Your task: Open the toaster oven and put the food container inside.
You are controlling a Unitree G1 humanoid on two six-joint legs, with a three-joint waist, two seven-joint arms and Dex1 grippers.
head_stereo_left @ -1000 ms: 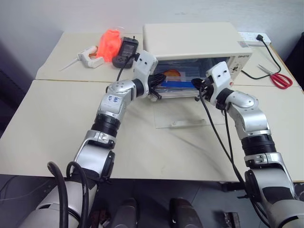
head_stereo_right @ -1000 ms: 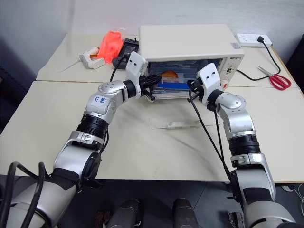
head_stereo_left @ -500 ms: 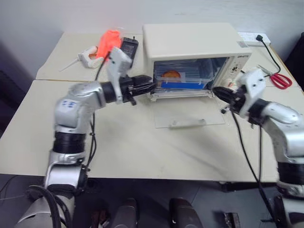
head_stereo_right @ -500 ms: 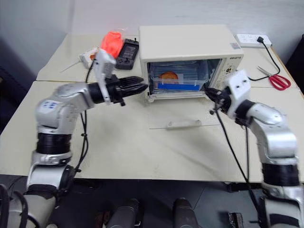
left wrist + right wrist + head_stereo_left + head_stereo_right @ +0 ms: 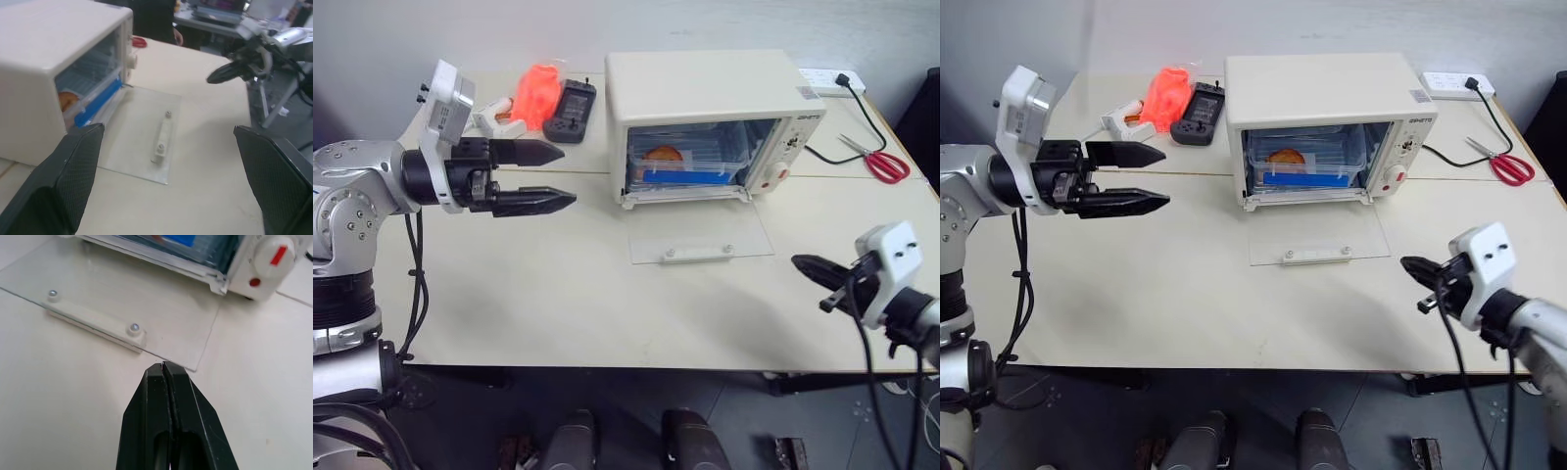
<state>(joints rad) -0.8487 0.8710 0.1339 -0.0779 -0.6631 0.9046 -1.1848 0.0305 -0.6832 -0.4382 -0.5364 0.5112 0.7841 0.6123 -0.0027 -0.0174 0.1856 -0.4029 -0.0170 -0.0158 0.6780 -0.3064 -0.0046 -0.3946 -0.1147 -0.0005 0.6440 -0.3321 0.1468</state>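
Standing at the closing stage, by the look of it: the food container already lies inside the oven, and both arms hang clear of it.

- Left gripper (image 5: pixel 543 177): released, jaws wide apart, pointing right over the left part of the desk (image 5: pixel 558 294), well apart from the oven. Nothing between the fingers.
- Far-left clutter: a white tool (image 5: pixel 494 116), an orange bag (image 5: pixel 536 90) and a black handheld device, all untouched at the far edge.
- Toaster oven (image 5: pixel 710 93): cream box at far centre, its glass door (image 5: pixel 700 242) dropped flat on the desk towards the near side, bar handle (image 5: pixel 697 253) at its near edge.
- Food container (image 5: pixel 690 162): inside the oven cavity, blue clip strip along its near side, orange-brown food behind the clear wall.
- Right gripper (image 5: pixel 815 270): clenched, fingers pressed together on nothing, low over the near-right desk, just beside the near-right corner of the door.
- Red scissors (image 5: pixel 884 160): far right, beside a black cable.

Next move, as judged: none is strictly required by the task; if the door is to be shut, a gripper must get under the handle and lift.

Hard to make out: how deep the container sits, whether it rests on a rack, and the oven's rear.
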